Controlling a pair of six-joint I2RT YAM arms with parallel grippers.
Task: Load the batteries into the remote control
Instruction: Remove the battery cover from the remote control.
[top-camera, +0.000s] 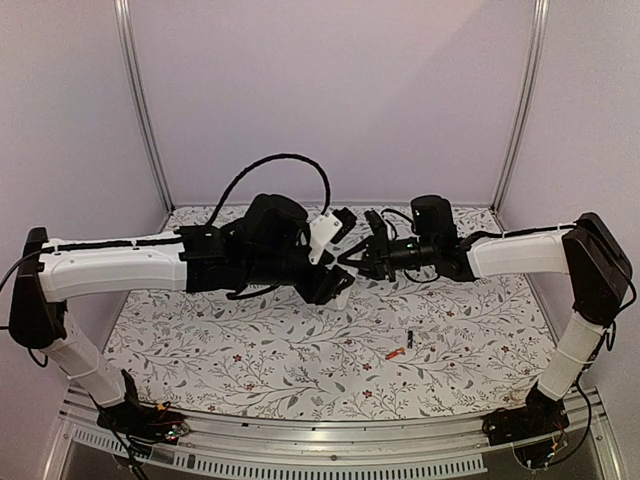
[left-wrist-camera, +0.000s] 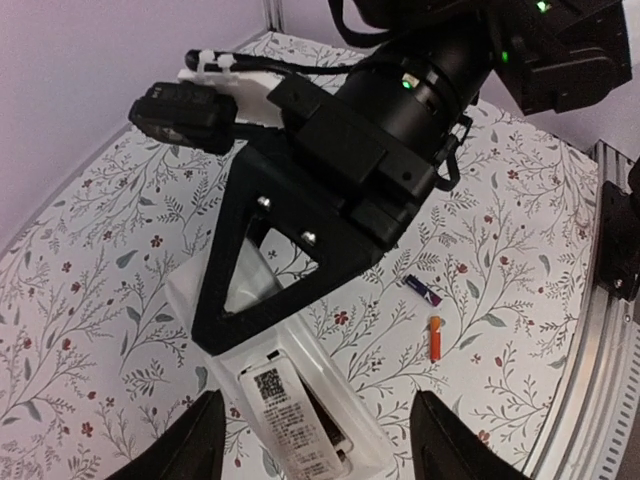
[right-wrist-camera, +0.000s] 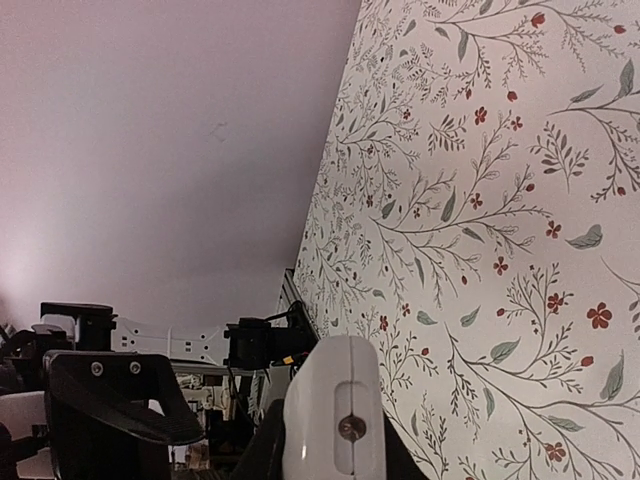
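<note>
- The left gripper (left-wrist-camera: 320, 448) is open near the remote control (left-wrist-camera: 300, 415), not touching it. The right gripper is holding it in the air above the table (left-wrist-camera: 110, 250), back side facing the left wrist camera, probably to present the battery bay to the other arm.
- The right gripper (top-camera: 360, 256) is meeting the remote's far end, apparently closed on it and holding the remote itself.
- The batteries, one black (left-wrist-camera: 423, 289) and one orange-red (left-wrist-camera: 436, 338), are lying near each other on the table, not yet picked up.
- A label (left-wrist-camera: 285, 400) with a QR code is showing on the remote's back; its print is too small to read.

Black battery (top-camera: 409, 337) and orange battery (top-camera: 395, 353) lie near right, open all round; left gripper (top-camera: 336, 254) and right gripper (top-camera: 364, 250), remote (top-camera: 322, 238) between, meet overhead.
</note>
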